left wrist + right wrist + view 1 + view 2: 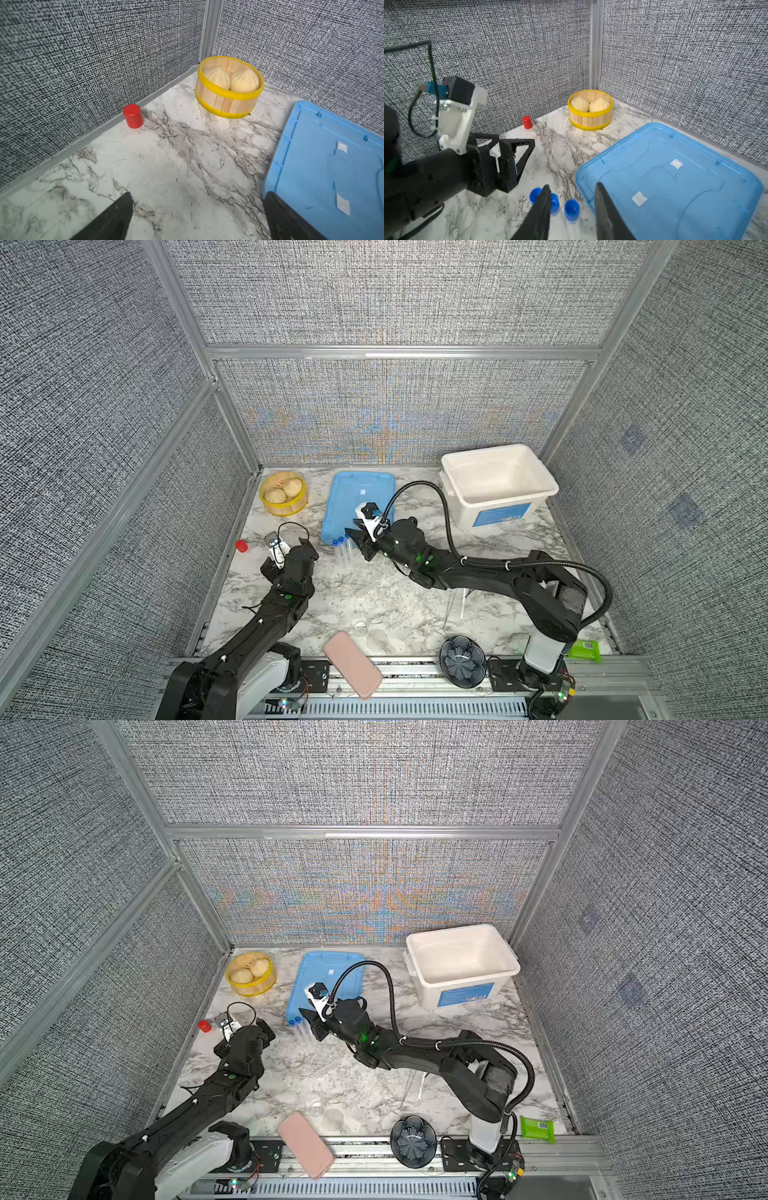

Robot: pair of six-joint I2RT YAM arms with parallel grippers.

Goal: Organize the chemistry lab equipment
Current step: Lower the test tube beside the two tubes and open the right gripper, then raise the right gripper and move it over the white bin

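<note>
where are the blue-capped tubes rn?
In both top views the three blue-capped tubes lie side by side left of centre, caps at the near edge of the blue lid, just beside the open right gripper.

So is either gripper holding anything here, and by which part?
Nothing is held. The left gripper is wide open and empty; the right gripper hangs open over the blue-capped tubes, gripping none.

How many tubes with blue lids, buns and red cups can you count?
Slim clear tubes with blue caps: 3
Pale round buns in the yellow-rimmed wooden basket: 2
Small red cup: 1
Total: 6
</note>
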